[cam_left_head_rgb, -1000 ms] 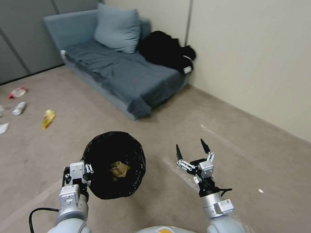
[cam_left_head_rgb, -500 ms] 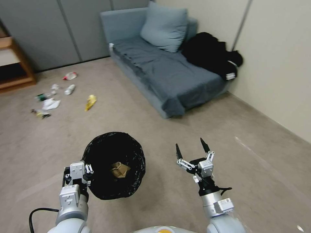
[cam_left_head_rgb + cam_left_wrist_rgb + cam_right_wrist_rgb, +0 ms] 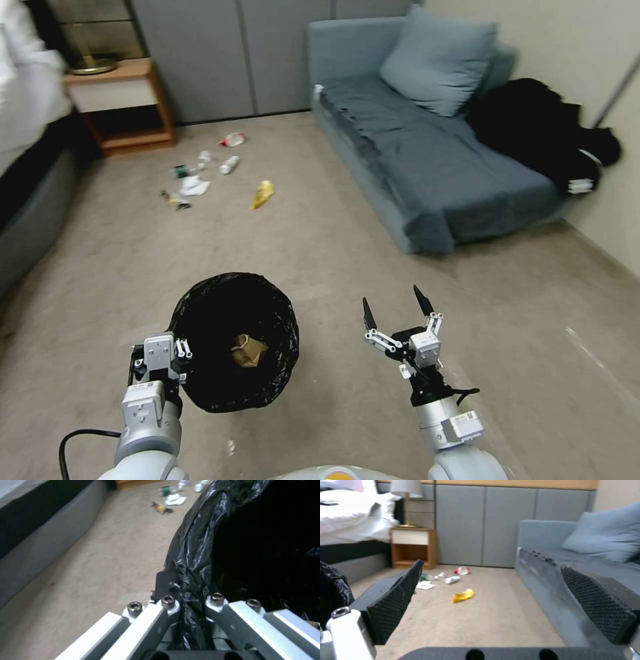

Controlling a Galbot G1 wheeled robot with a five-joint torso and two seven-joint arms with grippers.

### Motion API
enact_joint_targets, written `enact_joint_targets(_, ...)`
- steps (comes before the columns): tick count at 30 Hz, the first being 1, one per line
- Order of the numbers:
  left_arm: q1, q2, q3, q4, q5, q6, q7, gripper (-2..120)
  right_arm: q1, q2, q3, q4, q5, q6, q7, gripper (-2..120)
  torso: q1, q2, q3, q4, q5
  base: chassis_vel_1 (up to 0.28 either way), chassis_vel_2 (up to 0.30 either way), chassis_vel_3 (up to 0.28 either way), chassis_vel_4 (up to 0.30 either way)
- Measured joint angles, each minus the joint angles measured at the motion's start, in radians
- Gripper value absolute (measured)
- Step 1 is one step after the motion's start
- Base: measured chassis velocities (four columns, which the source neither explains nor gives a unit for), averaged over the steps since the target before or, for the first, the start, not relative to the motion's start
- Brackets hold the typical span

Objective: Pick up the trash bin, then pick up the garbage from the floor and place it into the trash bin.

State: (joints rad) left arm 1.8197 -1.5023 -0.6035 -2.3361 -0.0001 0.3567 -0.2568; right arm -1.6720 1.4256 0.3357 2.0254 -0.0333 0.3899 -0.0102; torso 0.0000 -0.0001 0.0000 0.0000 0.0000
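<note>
My left gripper (image 3: 177,353) is shut on the left rim of the trash bin (image 3: 220,307), holding it above the floor; in the left wrist view the fingers (image 3: 166,602) pinch the black liner (image 3: 196,555). A crumpled tan paper (image 3: 248,350) lies inside the bin. My right gripper (image 3: 395,305) is open and holds nothing, to the right of the bin. Garbage lies far ahead on the carpet: a yellow wrapper (image 3: 262,194), a white tissue (image 3: 194,187), a red-and-white packet (image 3: 232,139) and several small scraps. The right wrist view shows the yellow wrapper (image 3: 462,596) between the open fingers (image 3: 396,600).
A blue-grey sofa (image 3: 433,153) with a cushion and a black bundle (image 3: 540,133) runs along the right. A wooden nightstand (image 3: 123,100) stands beyond the litter, and a bed (image 3: 27,167) lines the left. Open carpet (image 3: 320,240) lies between me and the litter.
The whole picture has shifted right, so the camera has turned left; the litter and nightstand have moved toward the middle and the bed has come into view. Both arms and the bin hold the same pose.
</note>
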Motion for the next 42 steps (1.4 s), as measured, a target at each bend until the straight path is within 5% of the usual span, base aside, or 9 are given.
enact_joint_targets(42,-0.006,0.0,-0.003,0.018,0.001,-0.054,0.0,1,-0.001,0.004,0.012,0.009,-0.016,-0.001,0.006,100,0.0,0.0,0.0,0.0,0.0002,-0.012,0.042,0.045,-0.008)
